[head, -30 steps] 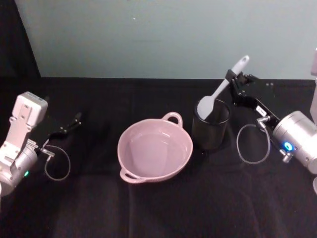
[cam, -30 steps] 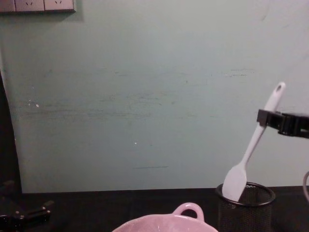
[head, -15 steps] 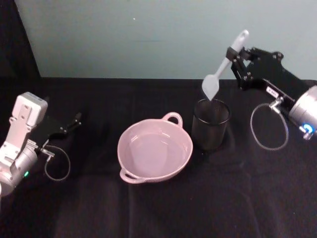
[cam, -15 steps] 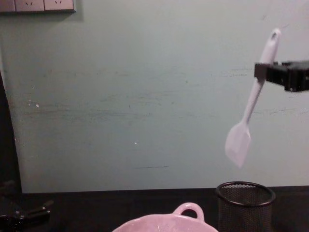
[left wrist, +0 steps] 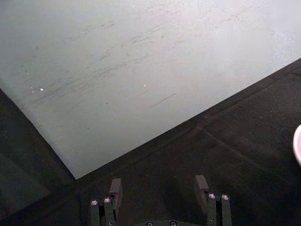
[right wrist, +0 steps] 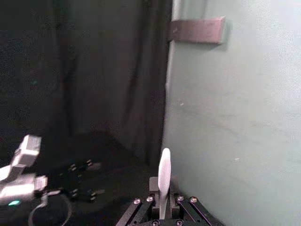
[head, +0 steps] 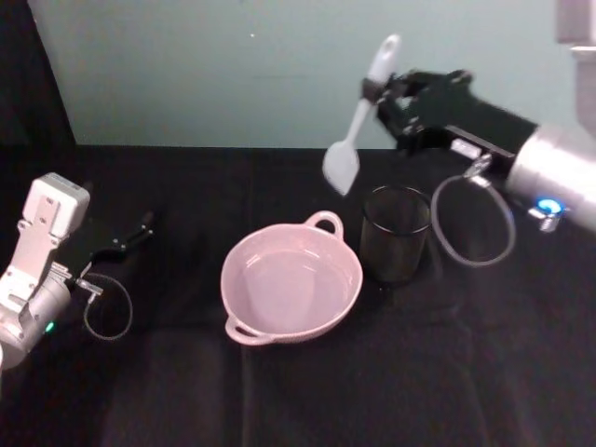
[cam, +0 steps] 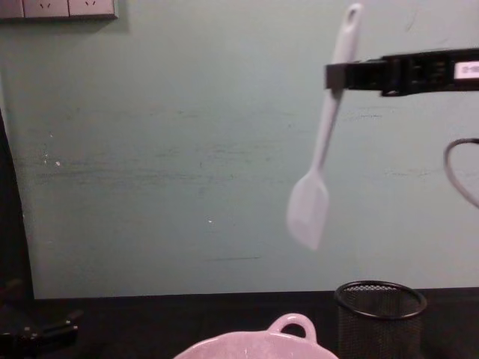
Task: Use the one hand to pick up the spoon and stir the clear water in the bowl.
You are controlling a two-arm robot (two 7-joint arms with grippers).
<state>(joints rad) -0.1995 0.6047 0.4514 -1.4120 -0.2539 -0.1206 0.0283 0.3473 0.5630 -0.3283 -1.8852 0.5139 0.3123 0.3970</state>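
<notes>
Black right claw (head: 375,90) pinches the white spoon (head: 359,116) by its handle.

spoon (head: 357,130): gripped at the handle by the right pincer (head: 372,91), head hanging below it in the air
bowl (head: 291,284): on the desk (head: 279,400), below the right pincer, to its left
cup (head: 396,233): on the desk, below the right pincer, just beside the bowl's right
left pincer (head: 142,226): low over the desk, well left of the bowl

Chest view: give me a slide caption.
Right gripper holds the spoon by its handle, head down, high above the pink bowl and mesh cup.
</notes>
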